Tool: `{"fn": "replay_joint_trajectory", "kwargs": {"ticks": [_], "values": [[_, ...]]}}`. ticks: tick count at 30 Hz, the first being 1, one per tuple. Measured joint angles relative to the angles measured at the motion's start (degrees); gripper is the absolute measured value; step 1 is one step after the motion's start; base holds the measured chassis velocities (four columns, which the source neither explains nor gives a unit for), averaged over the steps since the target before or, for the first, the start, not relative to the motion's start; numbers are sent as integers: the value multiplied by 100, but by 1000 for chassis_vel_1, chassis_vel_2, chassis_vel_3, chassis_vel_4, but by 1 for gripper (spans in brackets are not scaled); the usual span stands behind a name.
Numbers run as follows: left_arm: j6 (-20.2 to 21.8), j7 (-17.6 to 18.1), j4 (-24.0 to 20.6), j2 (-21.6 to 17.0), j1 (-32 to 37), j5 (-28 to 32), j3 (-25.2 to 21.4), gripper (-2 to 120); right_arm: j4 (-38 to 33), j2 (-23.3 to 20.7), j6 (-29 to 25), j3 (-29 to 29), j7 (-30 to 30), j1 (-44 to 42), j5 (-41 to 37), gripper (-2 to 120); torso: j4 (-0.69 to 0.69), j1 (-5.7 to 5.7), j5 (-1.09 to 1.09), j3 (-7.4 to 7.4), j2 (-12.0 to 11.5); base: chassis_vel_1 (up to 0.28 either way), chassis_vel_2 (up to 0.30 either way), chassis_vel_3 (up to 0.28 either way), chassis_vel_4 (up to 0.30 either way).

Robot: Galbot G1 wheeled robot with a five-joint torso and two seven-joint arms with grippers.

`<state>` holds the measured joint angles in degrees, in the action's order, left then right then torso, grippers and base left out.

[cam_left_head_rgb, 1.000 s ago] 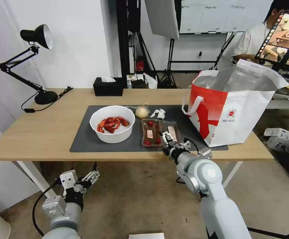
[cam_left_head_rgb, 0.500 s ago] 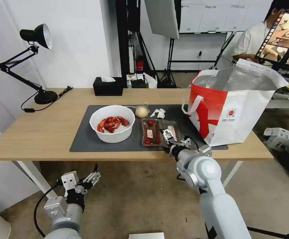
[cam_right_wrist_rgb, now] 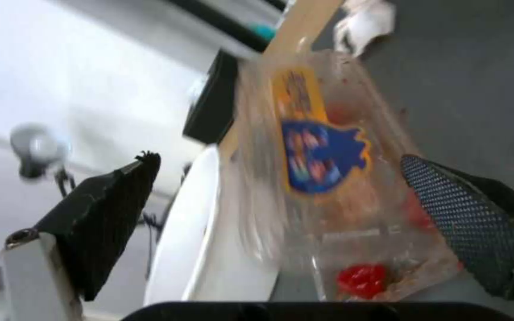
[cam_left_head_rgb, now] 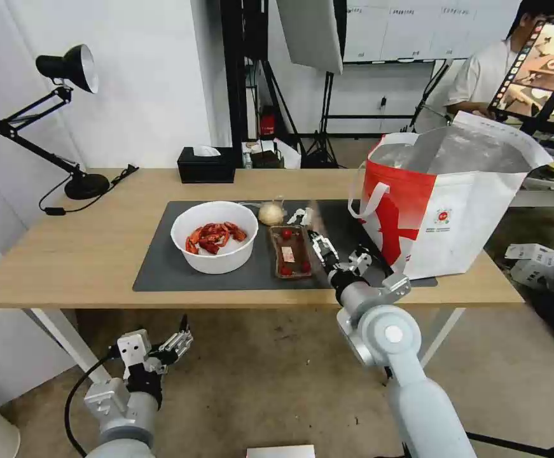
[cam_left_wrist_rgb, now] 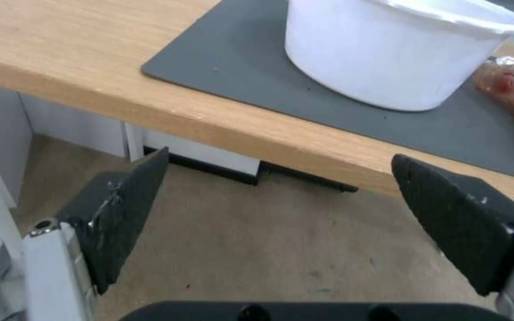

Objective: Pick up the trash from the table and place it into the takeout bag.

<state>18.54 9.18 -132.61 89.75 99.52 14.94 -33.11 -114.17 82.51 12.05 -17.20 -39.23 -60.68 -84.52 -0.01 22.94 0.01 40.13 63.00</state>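
On the dark mat [cam_left_head_rgb: 162, 267] of the table [cam_left_head_rgb: 86, 254] stand a white bowl of red shells [cam_left_head_rgb: 214, 236], a beige wrapped ball [cam_left_head_rgb: 271, 214], a crumpled tissue [cam_left_head_rgb: 299, 216] and a clear hinged tray [cam_left_head_rgb: 291, 251]. The tray's lid [cam_right_wrist_rgb: 317, 147], marked with a blue and yellow sticker, is tipped up and blurred between the spread fingers of my right gripper [cam_left_head_rgb: 334, 249], which is open at the tray's right side. In front of the table's front edge my left gripper [cam_left_head_rgb: 175, 343] hangs open, facing the bowl [cam_left_wrist_rgb: 400, 49]. The takeout bag [cam_left_head_rgb: 448, 210] stands open at the right.
A black tissue box [cam_left_head_rgb: 207, 166] sits at the table's back edge and a black desk lamp [cam_left_head_rgb: 73, 127] at the back left. The bag's white strap [cam_left_head_rgb: 369, 197] hangs toward the mat. Boxes [cam_left_head_rgb: 544, 261] lie on the floor to the right.
My right gripper has risen a little over the mat beside the tray. The tray's lid, flat on the mat before, has swung upward. The left arm has barely moved.
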Motion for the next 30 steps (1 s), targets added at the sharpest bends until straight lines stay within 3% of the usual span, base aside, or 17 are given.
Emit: {"fn": "replay_joint_trajectory", "kwargs": {"ticks": [5, 8, 13, 21, 23, 24, 27, 28, 30], "values": [[-22, 0, 0, 11, 5, -5, 13, 100, -38, -163, 169, 284, 917, -21, 937, 100, 0, 0, -1, -2, 1, 0, 0, 0, 0], [-41, -2, 2, 16, 8, -5, 14, 100, 77, -216, 404, 446, 1049, 90, 1135, 100, 0, -2, -1, -2, 1, 0, 0, 0, 0], [-83, -4, -11, 39, 41, -16, 13, 100, 438, -161, 829, 625, 423, 521, 28, 100, 2, -2, -1, -2, 2, 0, 0, 0, 0], [-103, -11, -77, 13, 32, -1, -27, 100, 176, -369, 689, 562, 609, 580, -80, 100, 1, -2, 0, -2, 2, 0, 0, 0, 0], [-122, -16, -77, 6, 8, 8, -30, 100, 130, -709, 734, 612, 1379, 732, 607, 100, 1, -3, 1, -2, 2, 0, 0, 0, 0], [-122, -16, -77, 6, 8, 8, -30, 100, 130, -709, 734, 612, 1379, 732, 607, 100, 1, -3, 1, -2, 2, 0, 0, 0, 0], [-134, -22, -77, -41, -41, 29, -43, 100, 567, -1353, 783, 907, 2848, 1220, 2509, 96, 1, -2, 0, -3, 2, 0, 0, 0, 0], [-134, -22, -77, -41, -41, 29, -43, 100, 567, -1353, 783, 907, 2848, 1220, 2509, 96, 1, -2, 0, -3, 2, 0, 0, 0, 0], [-209, -37, -76, -69, -72, 58, -45, 100, 1102, -1741, 539, 1163, 3889, 1593, 3672, 86, 1, -2, 0, -2, 2, 0, 0, 0, 0]]}}
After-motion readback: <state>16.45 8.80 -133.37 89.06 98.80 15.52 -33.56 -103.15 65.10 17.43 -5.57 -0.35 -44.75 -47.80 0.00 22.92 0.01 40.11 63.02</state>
